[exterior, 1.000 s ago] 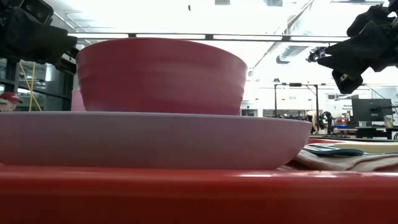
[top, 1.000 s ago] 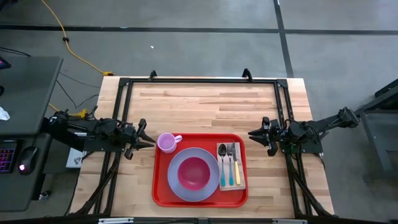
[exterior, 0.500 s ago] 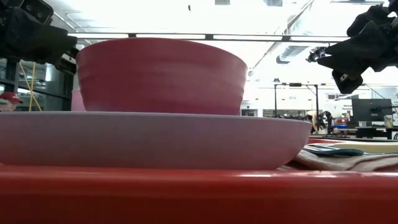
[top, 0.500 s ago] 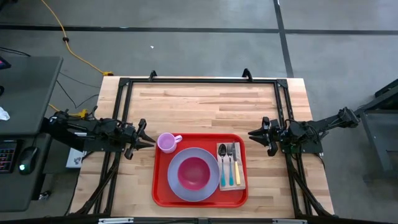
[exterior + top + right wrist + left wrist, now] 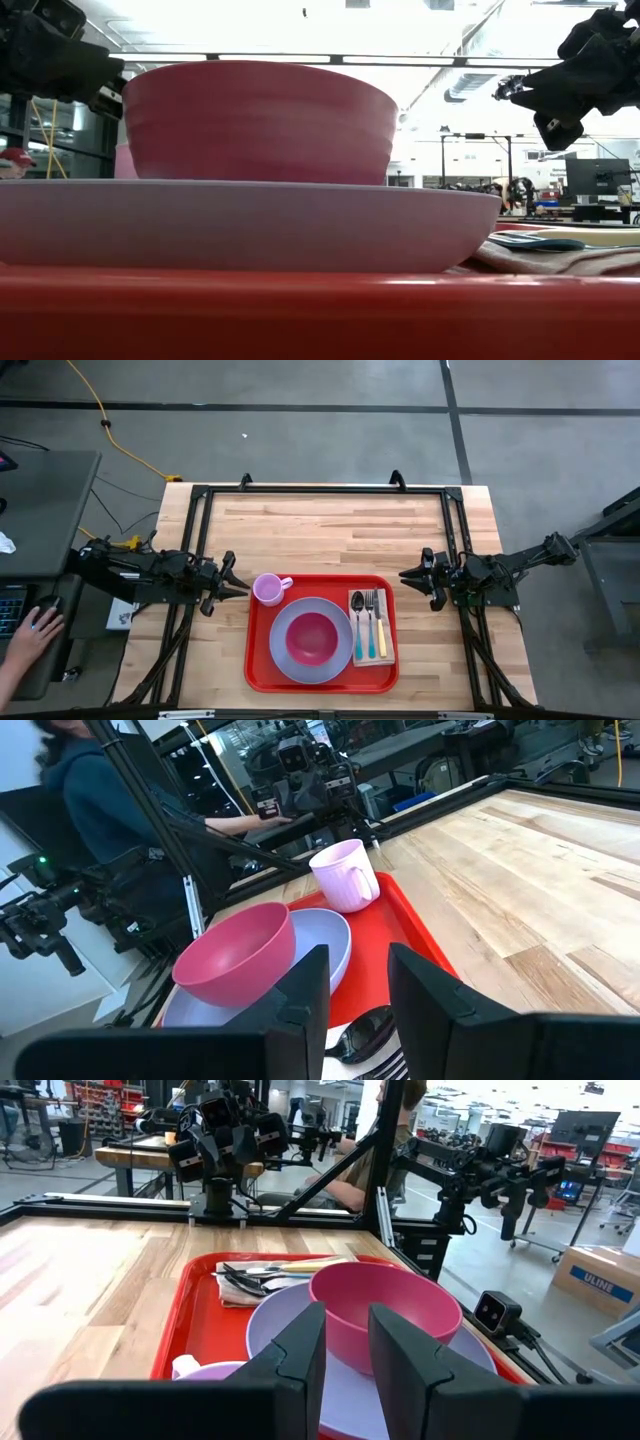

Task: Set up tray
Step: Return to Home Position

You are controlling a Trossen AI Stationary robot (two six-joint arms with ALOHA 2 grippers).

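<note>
The red tray (image 5: pixel 262 665) lies at the table's near middle. On it stand a lavender plate (image 5: pixel 285 660) with a pink bowl (image 5: pixel 312 638) in it, and a pink cup (image 5: pixel 268 589) in the tray's far left corner. A tan napkin (image 5: pixel 386 628) on its right side carries a spoon, fork and knife. My left gripper (image 5: pixel 240 582) is open and empty, just left of the cup and above the table. My right gripper (image 5: pixel 405 575) is open and empty, right of the tray's far right corner. The bowl also shows in the left wrist view (image 5: pixel 385 1310) and the right wrist view (image 5: pixel 240 955).
Black frame rails (image 5: pixel 320 490) run along the table's far, left and right sides. The far half of the table is bare wood (image 5: pixel 330 525). A desk (image 5: pixel 45 510) stands left of the table, and a person's hand (image 5: pixel 30 630) is on it.
Both arms have kept still and nothing on the tray has moved. A person's hand has come onto the desk left of the table.
</note>
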